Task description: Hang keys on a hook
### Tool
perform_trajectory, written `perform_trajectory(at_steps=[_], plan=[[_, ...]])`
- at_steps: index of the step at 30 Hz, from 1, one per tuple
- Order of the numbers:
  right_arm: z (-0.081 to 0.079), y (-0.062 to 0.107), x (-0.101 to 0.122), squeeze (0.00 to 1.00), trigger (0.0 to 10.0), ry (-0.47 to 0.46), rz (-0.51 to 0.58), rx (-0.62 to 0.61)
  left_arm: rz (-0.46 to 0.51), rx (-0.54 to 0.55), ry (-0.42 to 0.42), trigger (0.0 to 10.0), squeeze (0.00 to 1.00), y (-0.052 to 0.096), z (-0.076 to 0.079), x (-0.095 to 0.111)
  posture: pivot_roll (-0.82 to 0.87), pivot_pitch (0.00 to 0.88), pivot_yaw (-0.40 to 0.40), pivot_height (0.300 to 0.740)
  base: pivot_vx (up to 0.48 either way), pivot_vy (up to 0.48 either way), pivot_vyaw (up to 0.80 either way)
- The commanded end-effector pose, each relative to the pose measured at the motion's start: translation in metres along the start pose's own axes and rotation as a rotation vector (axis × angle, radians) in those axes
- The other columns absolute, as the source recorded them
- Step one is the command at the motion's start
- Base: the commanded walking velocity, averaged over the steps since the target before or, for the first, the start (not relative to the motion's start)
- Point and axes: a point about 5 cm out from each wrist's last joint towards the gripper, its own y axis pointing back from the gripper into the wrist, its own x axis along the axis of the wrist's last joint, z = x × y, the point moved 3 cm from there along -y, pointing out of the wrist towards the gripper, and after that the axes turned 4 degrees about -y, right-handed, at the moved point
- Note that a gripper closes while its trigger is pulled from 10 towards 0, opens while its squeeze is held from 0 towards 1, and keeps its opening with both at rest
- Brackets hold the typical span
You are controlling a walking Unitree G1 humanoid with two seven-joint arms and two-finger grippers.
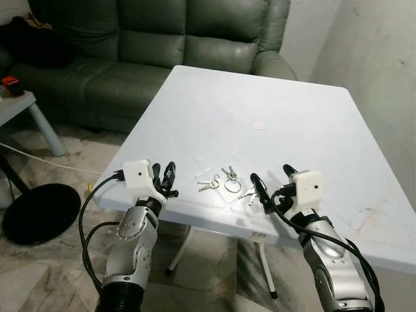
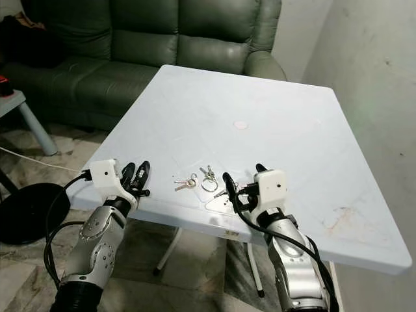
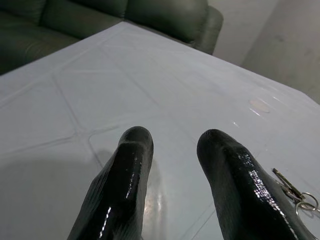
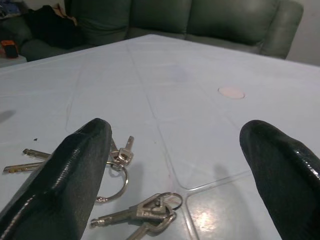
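A: Keys [image 1: 227, 181] lie loose on the white tabletop [image 1: 273, 104], near its front edge, between the two arms. Three separate bunches of keys, each on its own ring

B: Right end effector [image 1: 270, 182]?

A: Low over the front edge, just right of the keys. Fingers spread wide, nothing between them. In the right wrist view the keys [image 4: 131, 200] lie on the surface by the nearer finger, none of them gripped

B: Left end effector [image 1: 168, 176]?

A: At the front left corner of the tabletop, left of the keys and apart from them. Fingers a little apart, empty. Left wrist view: the keys [image 3: 295, 191] sit at the frame's margin, beyond one finger

B: Surroundings?

A: Small round mark [image 1: 259, 125] mid-tabletop. Green sofa [image 1: 162, 39] behind. Dark round object [image 1: 39, 211] on the floor, left
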Motion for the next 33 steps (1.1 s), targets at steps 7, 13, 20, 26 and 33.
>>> perform_trajectory(at_steps=[7,13,20,26,33], plan=[[-0.003,-0.012,0.010,0.00,10.0,0.062,-0.044,-0.049,0.023,-0.089,-0.031,10.0,0.00,0.009,0.016,0.007,0.09,0.016,-0.100,0.740,0.000,0.000,0.00],[-0.007,-0.022,0.008,0.00,10.0,0.056,-0.106,-0.089,0.024,-0.123,-0.029,10.0,0.00,0.013,0.025,0.008,0.10,0.027,-0.112,0.740,0.000,0.000,0.00],[-0.013,-0.024,0.003,0.00,10.0,0.041,-0.141,-0.094,0.019,-0.135,-0.031,10.0,0.00,0.015,0.029,0.007,0.10,0.031,-0.113,0.740,0.000,0.000,0.00],[-0.023,-0.025,-0.014,0.00,10.0,0.013,-0.208,-0.081,0.024,-0.160,-0.039,10.0,0.00,0.018,0.036,0.009,0.11,0.037,-0.126,0.740,0.000,0.000,0.00],[-0.025,-0.026,-0.011,0.00,10.0,0.010,-0.192,-0.092,0.021,-0.165,-0.039,10.0,0.00,0.024,0.038,0.008,0.13,0.055,-0.142,0.740,0.000,0.000,0.00]])
